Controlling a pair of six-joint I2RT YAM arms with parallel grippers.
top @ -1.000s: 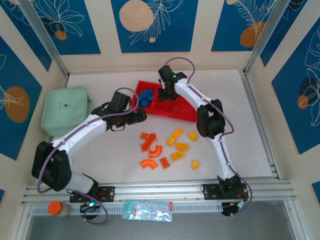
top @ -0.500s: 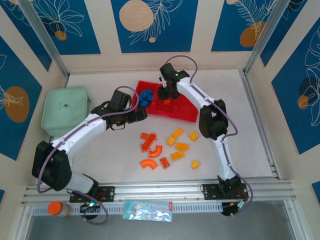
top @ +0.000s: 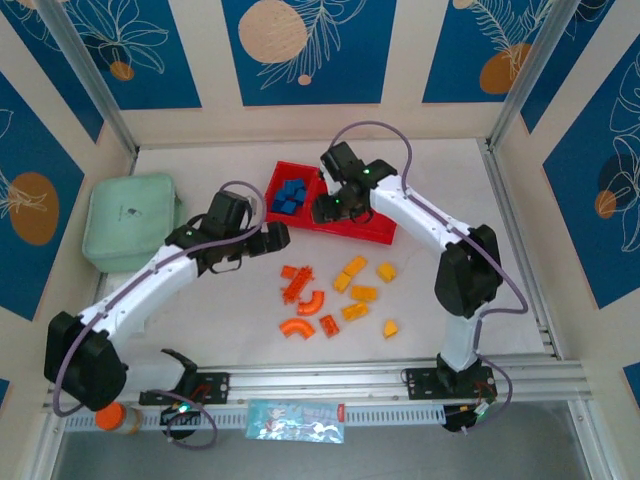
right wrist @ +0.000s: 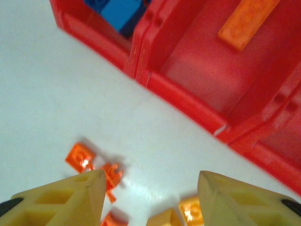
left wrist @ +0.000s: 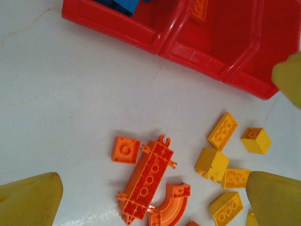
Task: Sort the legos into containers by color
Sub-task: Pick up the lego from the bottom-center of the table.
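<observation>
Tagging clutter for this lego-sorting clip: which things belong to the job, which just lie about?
Job: blue, orange and yellow plastic toy bricks; long red plastic three-compartment tray.
Lying about: mint-green soft zip pouch; orange-capped jar; pale blue printed packet.

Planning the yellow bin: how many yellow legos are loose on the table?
6 yellow legos: three far, two middle, one near; none seems hidden.

No legible text, mark on green pouch (top: 132,222) blurred, packet (top: 295,421) print unreadable
</observation>
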